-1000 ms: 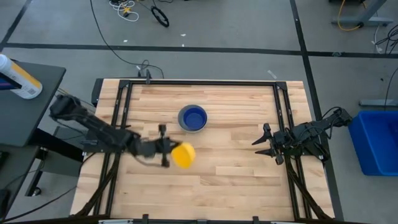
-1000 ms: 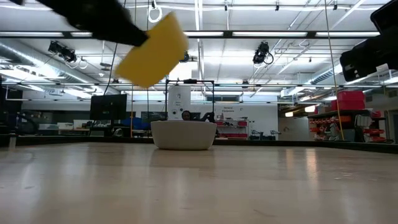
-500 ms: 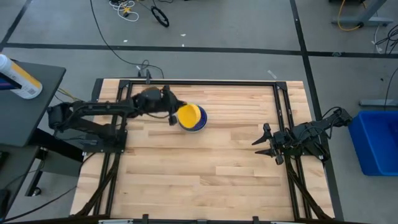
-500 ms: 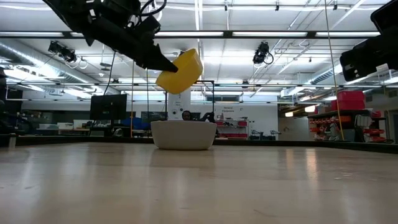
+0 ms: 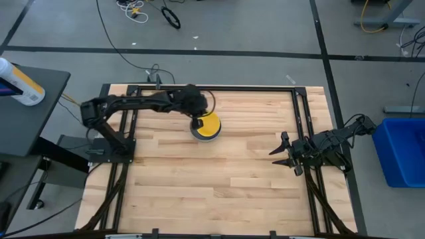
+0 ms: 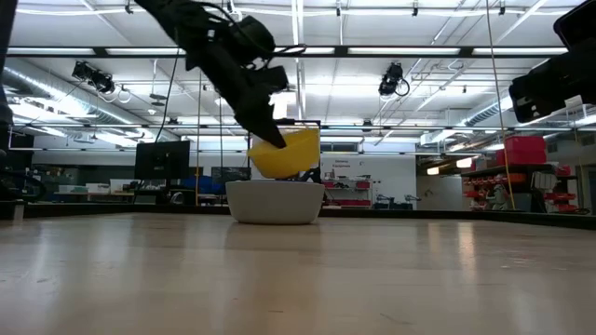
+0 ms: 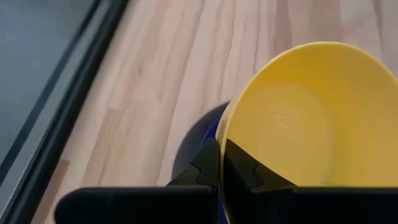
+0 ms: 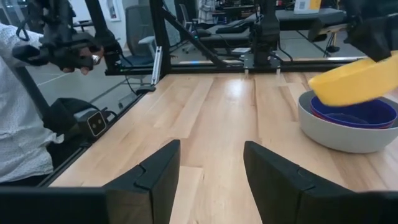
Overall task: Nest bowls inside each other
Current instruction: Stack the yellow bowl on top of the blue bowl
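Note:
A yellow bowl [image 5: 208, 124] hangs tilted over a stack on the far middle of the table, where a dark blue bowl [image 8: 364, 112] sits nested in a grey bowl [image 6: 275, 203]. My left gripper [image 5: 197, 121] is shut on the yellow bowl, reaching in from the table's left. The yellow bowl's lower edge [image 8: 318, 98] is close over the dark blue bowl's rim; I cannot tell whether they touch. My right gripper [image 5: 279, 154] waits open at the table's right edge with nothing between its fingers. My left gripper pinches the yellow bowl's rim [image 7: 222, 134] on the side toward the table's left, one finger [image 7: 245, 169] inside the bowl and one outside. The fingers slant down from the left. The bowl is mouth-up and tilted above the stack.
A black frame rail [image 5: 130, 109] runs along the left and far sides of the table. The near half of the wooden top [image 5: 219, 192] is bare. A blue bin [image 5: 402, 149] stands off the table's right side. A person [image 8: 18, 99] is at the table's near side.
My left gripper has swung with the yellow bowl from the near-left middle of the table toward the far edge and to the right, ending over the stack. The bowl has turned from steeply tipped to nearly mouth-up. The stack has stayed where it was.

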